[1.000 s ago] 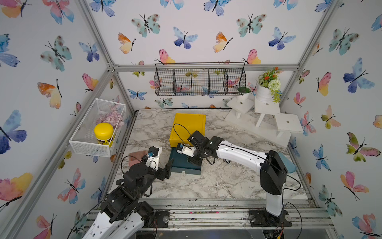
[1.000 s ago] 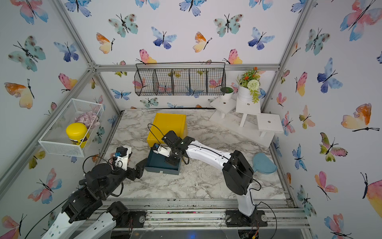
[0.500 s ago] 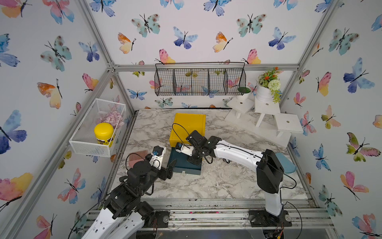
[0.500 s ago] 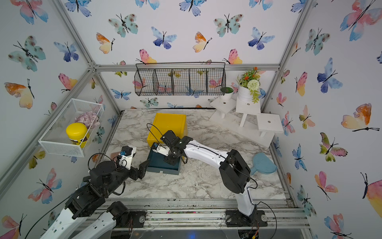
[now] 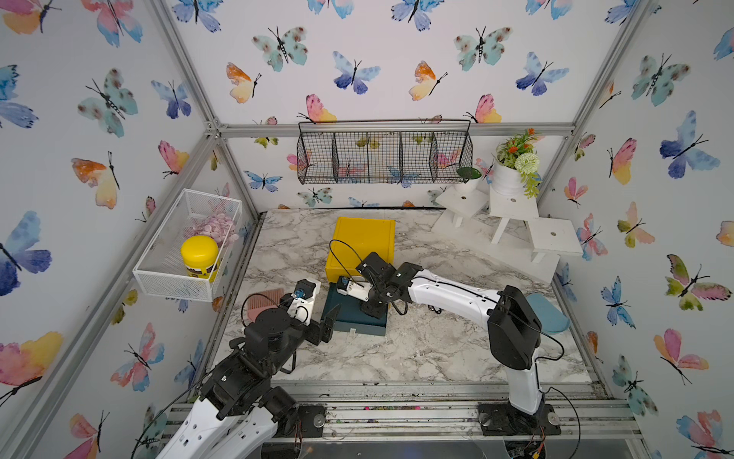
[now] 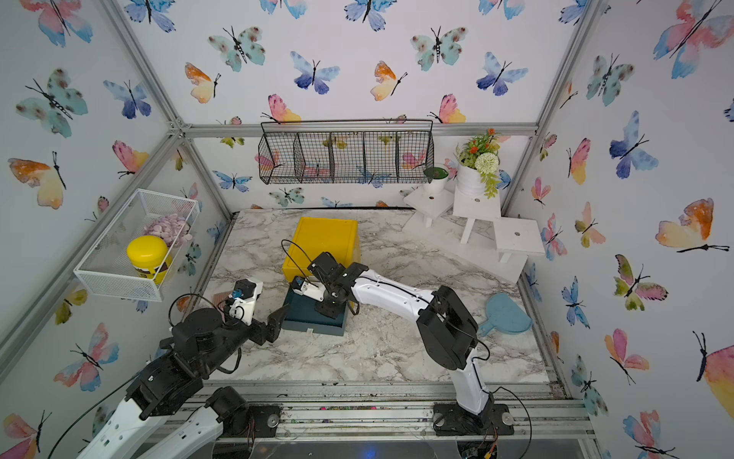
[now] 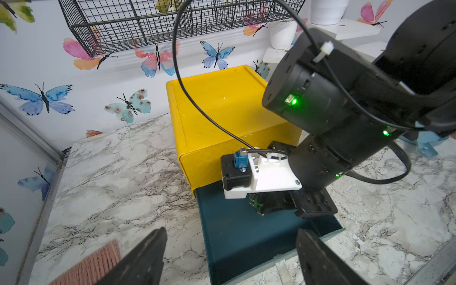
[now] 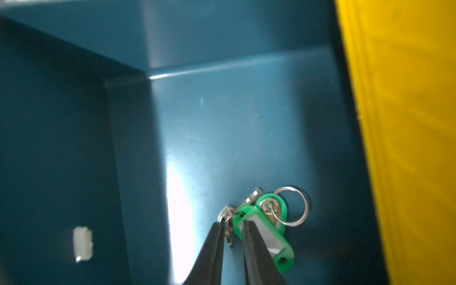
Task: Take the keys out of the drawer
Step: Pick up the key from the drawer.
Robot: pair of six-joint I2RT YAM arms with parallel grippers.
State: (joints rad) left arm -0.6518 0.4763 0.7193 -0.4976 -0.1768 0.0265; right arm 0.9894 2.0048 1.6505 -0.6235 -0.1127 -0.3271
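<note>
Keys [image 8: 265, 217], where, which way?
- Drawer [image 8: 222, 123] floor, green tag [image 8: 283, 256] lengthwise along yellow cabinet [image 8: 407, 123], ring [image 8: 306, 207] end away from right gripper [image 8: 232, 223].
- Grippers?
- Right narrow, poised at keys; left gripper [image 7: 232, 230] wide, empty.

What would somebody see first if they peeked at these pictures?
Probably the colourful butterflies all over the walls. Next comes the bright yellow box in the middle of the marble table, with its dark blue-green drawer pulled out in front. Down inside the drawer, the right gripper is poised at the keys, which have a green tag.
</note>
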